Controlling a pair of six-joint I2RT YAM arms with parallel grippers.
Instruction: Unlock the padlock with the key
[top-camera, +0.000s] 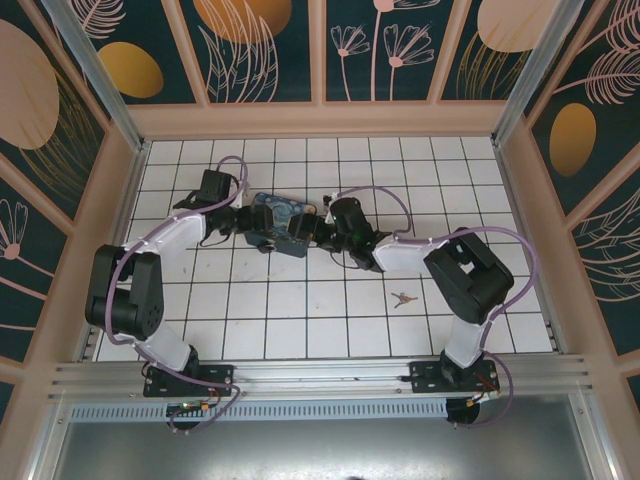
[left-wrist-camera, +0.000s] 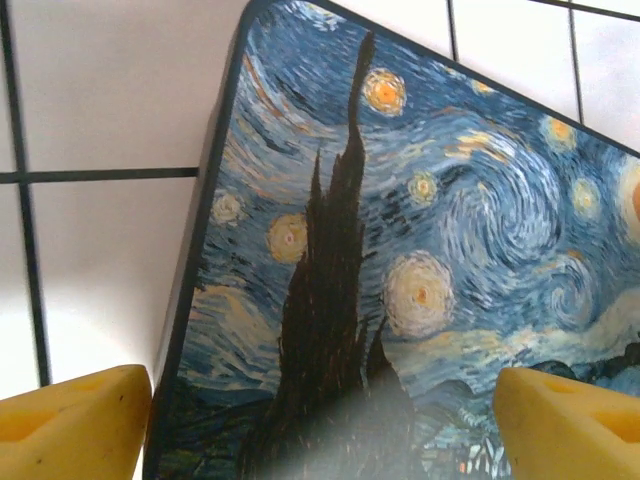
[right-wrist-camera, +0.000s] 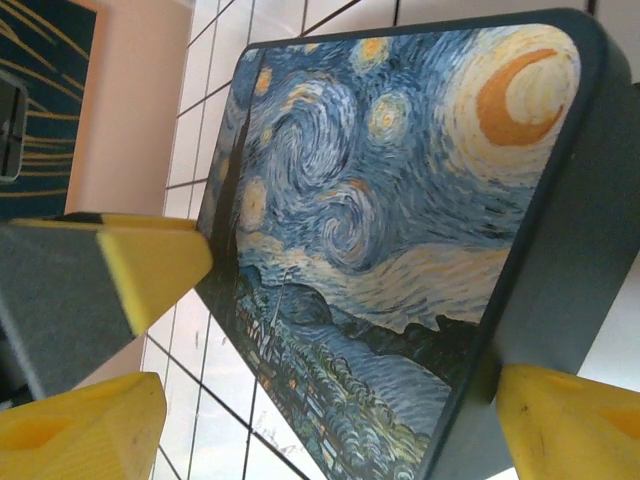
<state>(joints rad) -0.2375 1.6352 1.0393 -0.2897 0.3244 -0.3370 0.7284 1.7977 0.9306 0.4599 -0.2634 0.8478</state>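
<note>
Pre-grasp, both arms crowd the painted box (top-camera: 285, 215), key untouched
Released and straddling it: left fingers (left-wrist-camera: 75, 425), right fingers (right-wrist-camera: 570, 425); key (top-camera: 403, 298) lies right of centre on worktop (top-camera: 300, 320); next likely needs precise key pickup

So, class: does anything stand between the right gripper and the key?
Nothing visible does. The key lies uncovered on the tiled floor. The right gripper stands open around the painted box, so it would probably need to back away first.
</note>
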